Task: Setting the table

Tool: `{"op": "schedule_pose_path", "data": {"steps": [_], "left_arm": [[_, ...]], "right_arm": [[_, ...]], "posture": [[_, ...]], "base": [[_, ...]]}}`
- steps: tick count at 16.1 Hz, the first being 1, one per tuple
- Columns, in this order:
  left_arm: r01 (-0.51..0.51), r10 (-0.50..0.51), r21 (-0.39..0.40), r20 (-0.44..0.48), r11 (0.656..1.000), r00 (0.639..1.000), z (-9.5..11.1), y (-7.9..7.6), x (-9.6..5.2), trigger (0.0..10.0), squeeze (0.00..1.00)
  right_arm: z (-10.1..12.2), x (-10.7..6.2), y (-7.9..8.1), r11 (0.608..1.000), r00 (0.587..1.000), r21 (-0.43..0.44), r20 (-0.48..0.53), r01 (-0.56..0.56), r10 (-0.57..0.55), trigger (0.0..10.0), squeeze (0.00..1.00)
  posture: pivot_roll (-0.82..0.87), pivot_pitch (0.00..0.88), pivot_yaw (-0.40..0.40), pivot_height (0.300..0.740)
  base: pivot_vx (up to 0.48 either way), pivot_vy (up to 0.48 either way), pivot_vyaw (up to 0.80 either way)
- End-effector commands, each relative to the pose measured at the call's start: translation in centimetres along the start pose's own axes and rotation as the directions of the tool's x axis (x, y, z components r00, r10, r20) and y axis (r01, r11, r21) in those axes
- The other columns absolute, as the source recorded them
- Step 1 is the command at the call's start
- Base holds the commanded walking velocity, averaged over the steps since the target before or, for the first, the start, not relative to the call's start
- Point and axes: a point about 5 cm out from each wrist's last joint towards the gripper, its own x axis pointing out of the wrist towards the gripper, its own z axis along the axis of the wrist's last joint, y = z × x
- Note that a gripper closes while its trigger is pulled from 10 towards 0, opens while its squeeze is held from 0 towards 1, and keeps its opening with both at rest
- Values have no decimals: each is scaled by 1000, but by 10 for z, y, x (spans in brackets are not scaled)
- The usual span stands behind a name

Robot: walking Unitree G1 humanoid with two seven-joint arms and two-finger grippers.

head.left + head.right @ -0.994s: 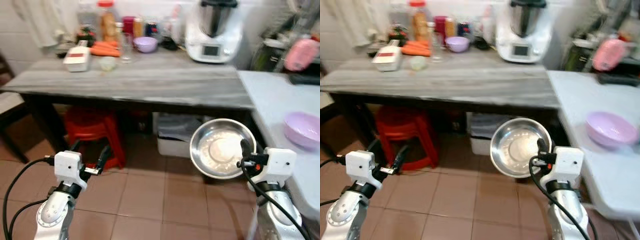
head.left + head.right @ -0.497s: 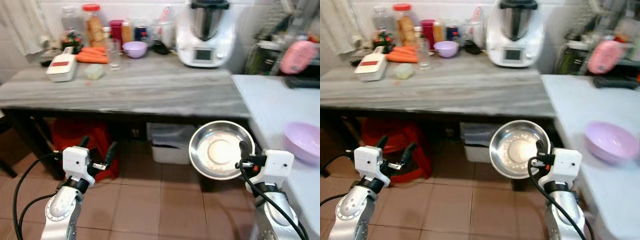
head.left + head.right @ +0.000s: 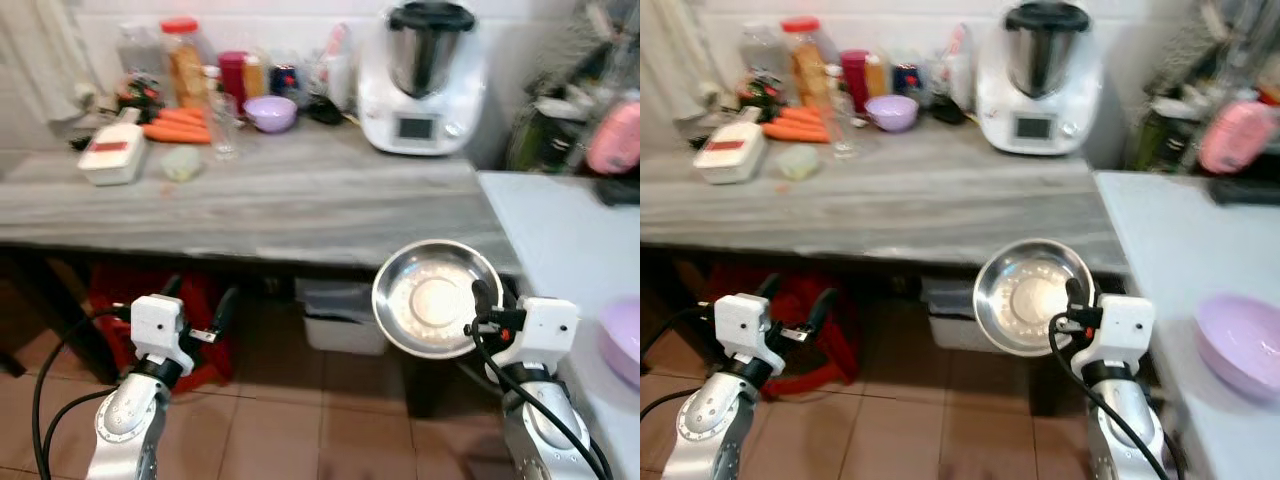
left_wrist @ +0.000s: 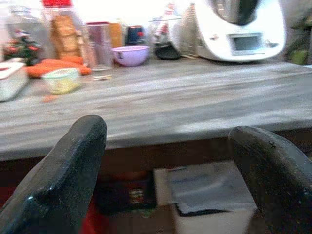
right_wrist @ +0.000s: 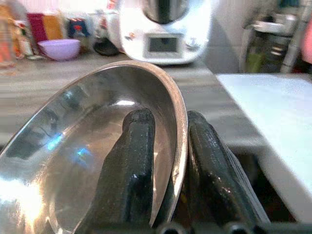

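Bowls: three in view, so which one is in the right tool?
The steel bowl, pinched at its rim by the right tool. The small purple bowl sits on the grey counter; the larger purple bowl rests on the white table.

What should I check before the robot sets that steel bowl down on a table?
1. Grip: right gripper has its fingers pinching the rim of the steel bowl, one inside, one outside: ok.
2. Bowl attitude: held tilted on edge, its opening facing the camera, not level: not ok for placing.
3. Bowl contents: looks empty: ok.
4. Landing spot: the near part of the grey table is bare; jars and carrots sit at the back: ok.
5. Height: bowl is held above table height: ok.
6. Left gripper: open, holding nothing, low beside the table: ok.
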Motion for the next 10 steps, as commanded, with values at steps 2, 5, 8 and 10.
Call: {"op": "schedule_pose_path", "data": {"steps": [2, 5, 8, 10], "left_arm": [[2, -2, 24, -4, 1000, 1000, 1, 5, 0, 10000, 0], [11, -11, 27, -6, 1000, 1000, 0, 3, 1, 10000, 0], [18, -18, 24, -6, 1000, 1000, 0, -1, 3, 10000, 0], [22, -22, 22, -6, 1000, 1000, -1, -2, 3, 10000, 0]], "right_arm": [[4, 4, 9, 1000, 999, 14, 20, -28, 27, 10000, 0], [4, 4, 10, 999, 999, 22, 25, -25, 24, 10000, 0], [4, 6, 11, 999, 999, 25, 26, -23, 22, 10000, 0], [3, 7, 12, 999, 999, 27, 24, -24, 24, 10000, 0]], "posture": [[-12, 0, -4, 740], [-12, 0, -4, 740], [-8, 0, -6, 740], [-8, 0, -6, 740]], "base": [[422, 0, 316], [420, 0, 144], [409, 0, 0], [384, 0, 0]]}}
